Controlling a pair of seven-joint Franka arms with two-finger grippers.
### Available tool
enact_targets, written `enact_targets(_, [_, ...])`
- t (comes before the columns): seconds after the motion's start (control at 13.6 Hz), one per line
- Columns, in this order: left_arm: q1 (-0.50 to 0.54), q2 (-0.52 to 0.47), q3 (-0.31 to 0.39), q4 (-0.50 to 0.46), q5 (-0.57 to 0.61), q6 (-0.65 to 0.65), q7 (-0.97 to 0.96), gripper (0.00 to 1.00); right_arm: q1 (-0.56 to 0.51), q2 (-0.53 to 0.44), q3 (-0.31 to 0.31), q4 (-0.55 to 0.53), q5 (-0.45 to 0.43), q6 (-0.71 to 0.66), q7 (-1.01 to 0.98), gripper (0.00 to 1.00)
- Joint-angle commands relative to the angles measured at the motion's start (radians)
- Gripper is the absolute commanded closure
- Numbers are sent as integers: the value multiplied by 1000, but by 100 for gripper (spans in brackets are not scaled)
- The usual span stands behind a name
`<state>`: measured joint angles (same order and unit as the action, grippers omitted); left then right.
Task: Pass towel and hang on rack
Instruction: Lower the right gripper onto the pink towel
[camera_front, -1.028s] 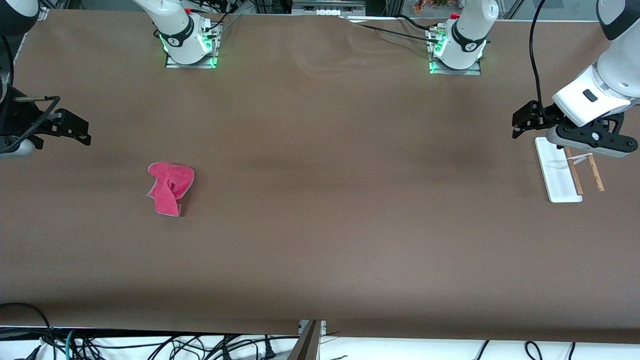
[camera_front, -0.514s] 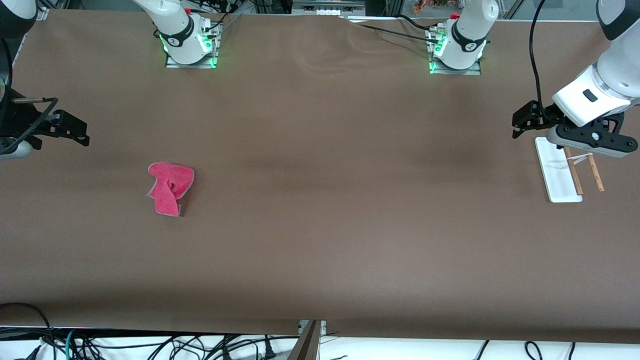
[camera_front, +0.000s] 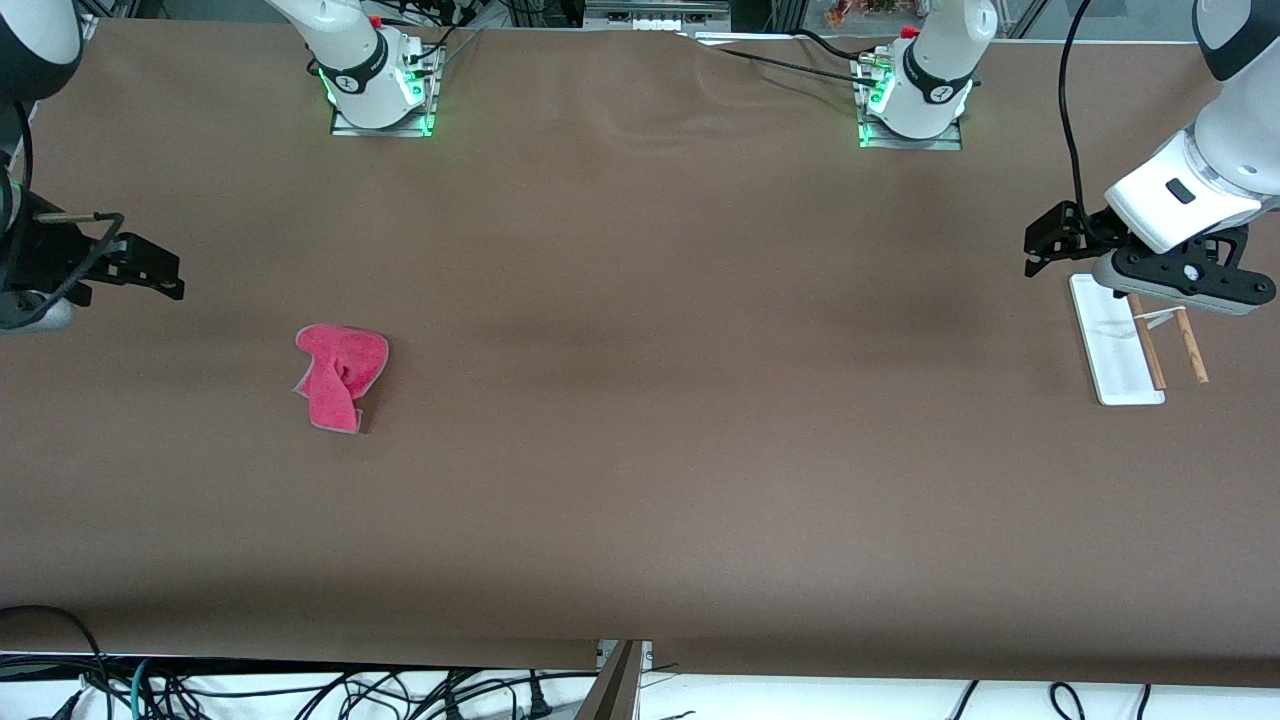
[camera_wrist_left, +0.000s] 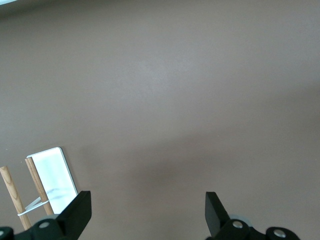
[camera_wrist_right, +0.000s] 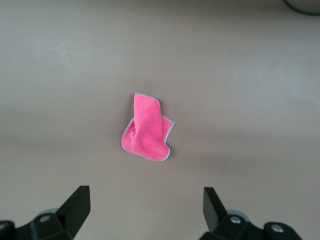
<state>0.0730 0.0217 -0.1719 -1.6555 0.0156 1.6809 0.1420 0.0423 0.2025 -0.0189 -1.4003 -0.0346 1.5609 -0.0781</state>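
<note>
The pink-red towel lies crumpled on the brown table toward the right arm's end; it also shows in the right wrist view. My right gripper is open and empty, up over bare table at that end, apart from the towel. The rack, with a white base and two thin wooden rods, stands at the left arm's end. My left gripper is open and empty, over the table just beside the rack. The left wrist view shows the rack's base and both of its rods.
The two arm bases stand at the table's edge farthest from the front camera. Cables hang below the nearest edge. Brown table surface stretches between towel and rack.
My right gripper has shifted slightly toward the towel. The left arm, the towel and the rack have not moved.
</note>
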Motion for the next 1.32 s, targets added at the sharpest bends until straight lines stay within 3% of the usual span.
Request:
enact_targets(0.0, [-4,14,-5,31,24,-21,-15,0,-16,32,4,-5,21,28,0,0])
enact_targets(0.51, [-4,14,-5,31,24,-21,-15,0,-7,176,11,-5,21,163,9,0])
enact_targets(1.25, [-4,14,-5,31,24,-21,-15,0,24,484,27,-8,39,425,1,0])
